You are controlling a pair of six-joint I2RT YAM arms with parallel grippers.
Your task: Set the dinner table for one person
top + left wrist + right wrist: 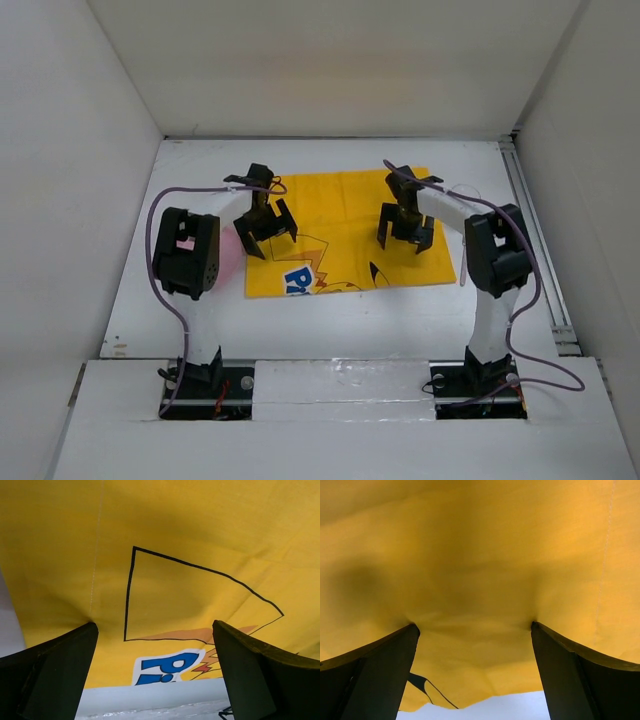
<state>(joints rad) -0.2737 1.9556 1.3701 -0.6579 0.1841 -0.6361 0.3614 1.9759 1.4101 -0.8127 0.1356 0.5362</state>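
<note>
Inventory, counted:
- table (400, 310), white: 1
- placemat (345, 205), yellow, printed: 1
- arms: 2, the left arm (190, 255) and the right arm (495, 255)
- tools: 2, the left tool (268, 238) and the right tool (405, 240)
- purple cables (152, 265): 2
- pink item (232, 255), partly hidden: 1

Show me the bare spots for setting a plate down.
Bare table runs between the yellow placemat and the arm bases, with a narrower strip by the back wall. The placemat's middle is free between the left gripper and right gripper. Its sides are crowded by arms.
</note>
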